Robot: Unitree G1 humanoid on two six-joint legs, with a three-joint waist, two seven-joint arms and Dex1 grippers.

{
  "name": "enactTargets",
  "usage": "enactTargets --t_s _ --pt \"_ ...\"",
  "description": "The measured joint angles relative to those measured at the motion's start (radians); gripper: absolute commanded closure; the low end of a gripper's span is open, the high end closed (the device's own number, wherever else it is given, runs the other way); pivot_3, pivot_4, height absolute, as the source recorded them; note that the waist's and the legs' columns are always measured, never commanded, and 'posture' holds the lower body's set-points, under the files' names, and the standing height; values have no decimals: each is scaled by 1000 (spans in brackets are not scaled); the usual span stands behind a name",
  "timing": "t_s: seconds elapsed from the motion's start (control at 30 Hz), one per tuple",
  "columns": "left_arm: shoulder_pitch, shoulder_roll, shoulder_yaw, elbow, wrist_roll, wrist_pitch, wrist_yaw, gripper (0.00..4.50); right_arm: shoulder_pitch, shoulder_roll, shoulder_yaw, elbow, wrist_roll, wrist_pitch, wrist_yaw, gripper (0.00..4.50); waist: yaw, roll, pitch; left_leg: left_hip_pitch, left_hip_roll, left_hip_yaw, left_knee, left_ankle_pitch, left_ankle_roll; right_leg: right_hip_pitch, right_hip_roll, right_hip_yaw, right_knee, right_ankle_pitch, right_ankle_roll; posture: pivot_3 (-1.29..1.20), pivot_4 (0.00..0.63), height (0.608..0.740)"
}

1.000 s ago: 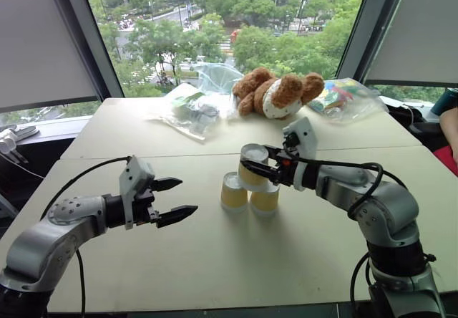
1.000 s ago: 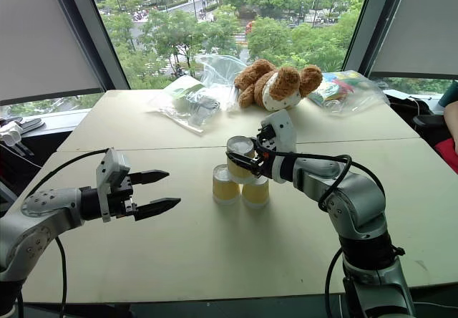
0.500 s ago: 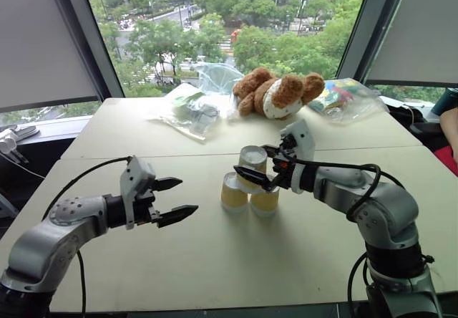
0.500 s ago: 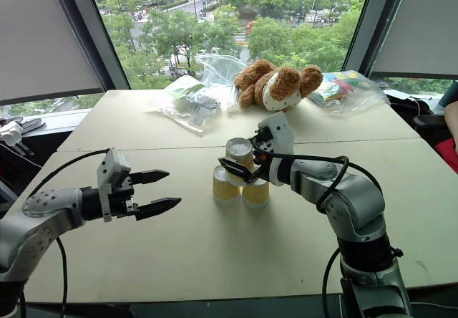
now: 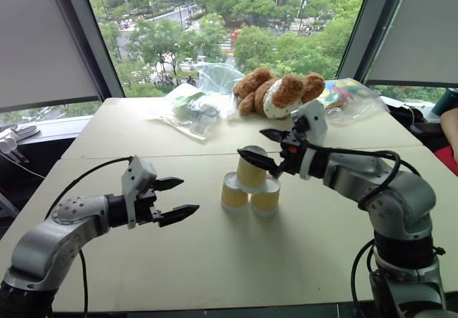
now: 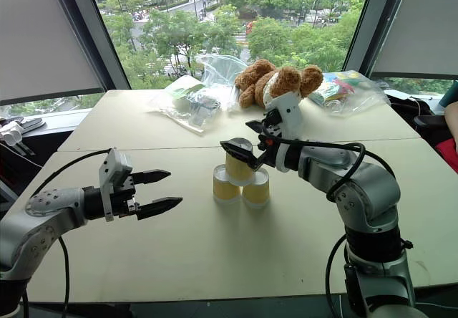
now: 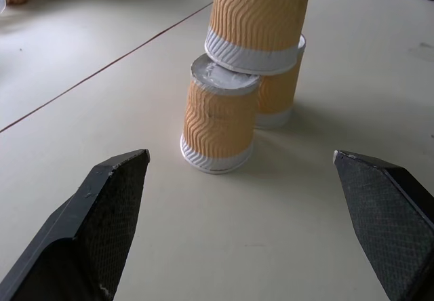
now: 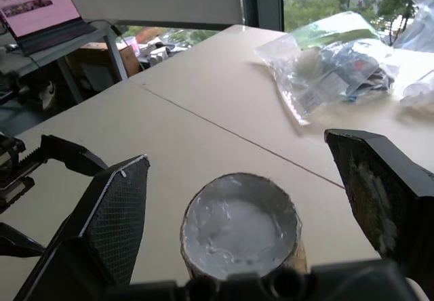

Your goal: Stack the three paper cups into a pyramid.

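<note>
The pyramid (image 5: 249,182) of three mustard-yellow tapered paper cups with white rims and bases is seen standing near the middle of the pale beige table (image 5: 215,261), just on the near side of the seam that runs across it. All three cups are turned base up: two are set side by side, touching, and the third cup (image 5: 252,168) is rested on their bases, bridging the pair. The stacking is judged to be done, as far as can be seen; only the clearing of the arm appears to be left.

The right gripper (image 5: 266,149) is held just above and beside the top cup, its jaws spread wide with nothing gripped, and the cup is left free between and below them. The left gripper (image 5: 177,197) is held well apart, toward the table's left side, its jaws likewise wide open and empty.

Toward the far edge, a brown and white teddy bear (image 5: 275,92) is laid, flanked by clear plastic bags (image 5: 187,110) whose contents cannot be made out beyond mixed small items.
</note>
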Motion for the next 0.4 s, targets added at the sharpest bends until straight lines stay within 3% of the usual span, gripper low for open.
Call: enactTargets --t_s 0.07,0.17,0.23,0.4 --pt "-4 0 0 7 -2 1 1 0 -73 -18 -85 48 37 -3 1 21 1 0 0 0 0 0 0 0 0 0 0 0 0 0 0 0 150 740" --pt "22 3 15 10 -4 4 2 0 -63 -155 -220 79 72 -12 53 21 11 -1 -1 0 -1 -2 0 0 1 2 0 -1 -1 0 0 0 150 740" --pt "62 0 41 13 -12 15 9 0 70 -267 -313 100 96 -8 132 21 13 -1 -1 0 -1 -2 -1 -1 2 4 -1 -2 -2 0 0 0 150 740" --pt "174 -86 75 25 -23 21 70 0 487 -366 -442 138 85 -54 320 21 4 -1 0 1 -1 4 0 -2 3 2 -2 0 -2 0 0 0 150 740"
